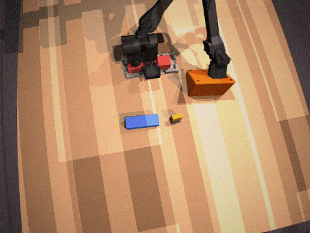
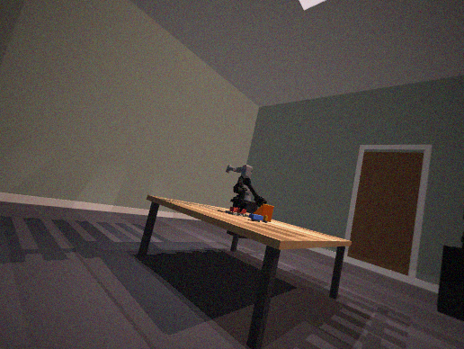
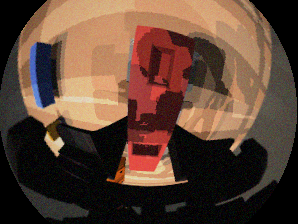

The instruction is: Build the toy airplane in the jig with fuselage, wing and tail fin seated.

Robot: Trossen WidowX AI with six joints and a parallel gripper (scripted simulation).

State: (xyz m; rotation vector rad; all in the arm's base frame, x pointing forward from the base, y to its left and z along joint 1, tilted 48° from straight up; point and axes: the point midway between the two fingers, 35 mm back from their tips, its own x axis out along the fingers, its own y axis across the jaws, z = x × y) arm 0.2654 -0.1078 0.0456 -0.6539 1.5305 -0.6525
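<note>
The red fuselage lies lengthwise over the grey jig, low between its walls; whether it sits fully flat is hidden. My gripper is shut on the fuselage's middle, one finger on each side. Its two sockets show open and empty in the wrist view. The blue wing lies on the table, apart from the jig. The small yellow tail fin lies beside the wing's end.
An orange block stands right of the jig in the top view, close under the arm's dark base-side link. The wooden table carries patchy light and shadows.
</note>
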